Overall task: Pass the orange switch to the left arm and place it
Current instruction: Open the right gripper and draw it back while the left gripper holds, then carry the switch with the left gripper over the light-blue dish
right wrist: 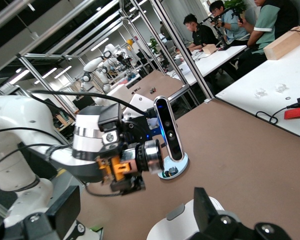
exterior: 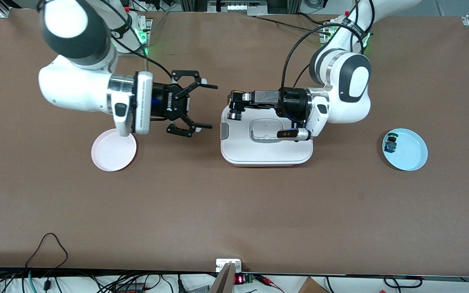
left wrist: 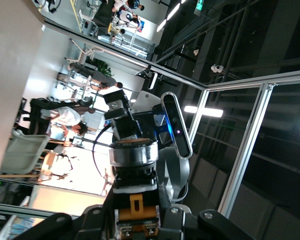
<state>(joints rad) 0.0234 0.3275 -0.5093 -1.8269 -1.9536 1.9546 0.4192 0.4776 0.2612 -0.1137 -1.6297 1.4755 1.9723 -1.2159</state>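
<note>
My left gripper [exterior: 234,109] is shut on the orange switch [exterior: 234,114] and holds it in the air over the edge of the white box [exterior: 267,152] toward the right arm's end. In the left wrist view the switch [left wrist: 135,207] sits between the jaws, orange body and silver-black cylinder showing. My right gripper [exterior: 211,106] is open and empty, level with the switch and a short gap from it, over bare table beside the box. The right wrist view shows the held switch [right wrist: 119,167] ahead of its open fingers [right wrist: 205,207], with the box [right wrist: 182,227] below.
A pink plate [exterior: 113,151] lies under the right arm's wrist. A blue plate [exterior: 411,152] toward the left arm's end holds a small blue-and-green-topped component [exterior: 391,142]. Cables and a small device run along the table edge nearest the front camera.
</note>
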